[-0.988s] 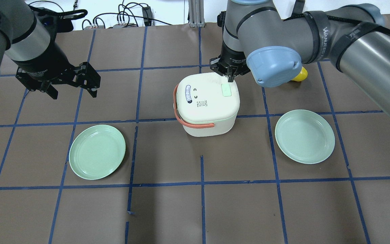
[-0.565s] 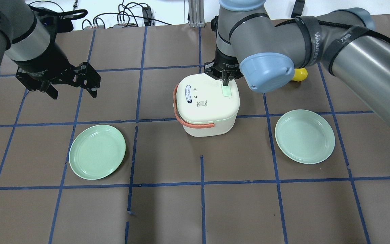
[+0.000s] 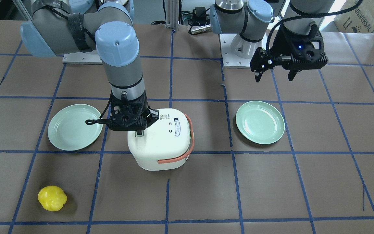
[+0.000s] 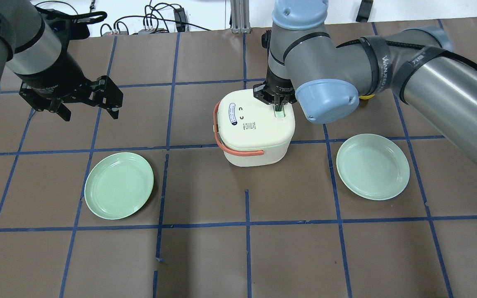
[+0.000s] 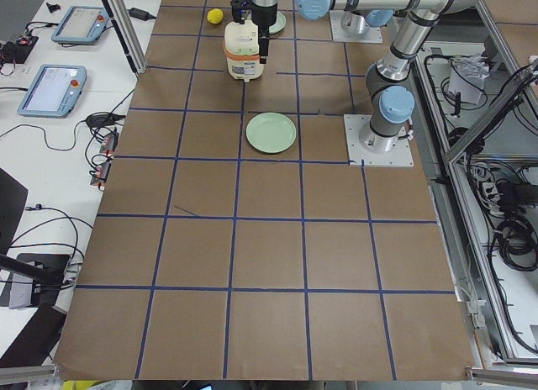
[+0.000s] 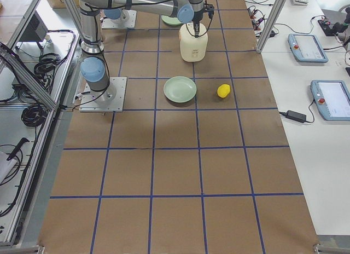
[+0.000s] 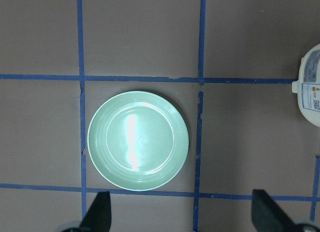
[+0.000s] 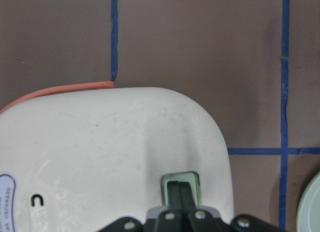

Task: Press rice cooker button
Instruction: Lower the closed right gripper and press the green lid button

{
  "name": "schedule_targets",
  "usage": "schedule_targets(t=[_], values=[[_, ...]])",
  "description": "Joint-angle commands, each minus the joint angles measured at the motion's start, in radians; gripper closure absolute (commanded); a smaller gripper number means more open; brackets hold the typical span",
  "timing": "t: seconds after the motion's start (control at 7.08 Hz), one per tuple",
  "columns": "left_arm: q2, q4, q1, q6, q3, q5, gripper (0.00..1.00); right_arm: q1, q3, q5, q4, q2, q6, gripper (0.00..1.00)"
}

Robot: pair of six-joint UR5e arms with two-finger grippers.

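1. Pressing looks like the step in hand: your right gripper [image 4: 278, 109] points straight down over the small rounded-square white rice cooker. Its fingers are pressed together into one narrow tip and hold nothing.
2. That tip sits on the pale green rectangular button [image 8: 180, 176] in the lid. The wrist view shows no offset to either side. It looks like contact, but whether the button is pushed in, can't tell.
3. Key relation: the button lies directly below the tool, so you likely need only a straight push down, no sideways travel.
4. The cooker stands mid-table on the brown paper tabletop with blue tape grid [image 4: 205, 256], between the left round green plate [image 4: 119, 185] and the right round green plate [image 4: 372, 166], touching neither.
5. Orientation: upright, lid shut and facing up. The button is at the lid's edge toward the robot's right. The orange-red strap handle [image 4: 240, 153] wraps the left and near sides. The body is near square, so no real long axis. The button's own long axis runs front to back.
6. The right arm is far nearer. Your left gripper [image 4: 89, 111] hangs well apart to the left, spread wide and empty, above the left plate.
7. Risk, my guess: the narrow tip could slide off the small button.
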State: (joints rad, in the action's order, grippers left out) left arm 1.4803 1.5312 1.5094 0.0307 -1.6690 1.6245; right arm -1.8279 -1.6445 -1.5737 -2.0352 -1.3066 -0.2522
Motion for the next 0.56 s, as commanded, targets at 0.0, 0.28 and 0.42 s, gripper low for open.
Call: schedule_targets(t=[0.0, 0.28, 0.42], values=[[0.0, 0.0, 0.0, 0.0, 0.0, 0.0, 0.0, 0.002, 0.005, -0.002, 0.006, -0.006, 0.001, 0.92], [0.0, 0.0, 0.0, 0.0, 0.0, 0.0, 0.0, 0.002, 0.005, -0.011, 0.006, -0.013, -0.002, 0.91], [0.0, 0.0, 0.0, 0.0, 0.0, 0.0, 0.0, 0.001, 0.006, -0.011, 0.009, -0.014, -0.007, 0.91]])
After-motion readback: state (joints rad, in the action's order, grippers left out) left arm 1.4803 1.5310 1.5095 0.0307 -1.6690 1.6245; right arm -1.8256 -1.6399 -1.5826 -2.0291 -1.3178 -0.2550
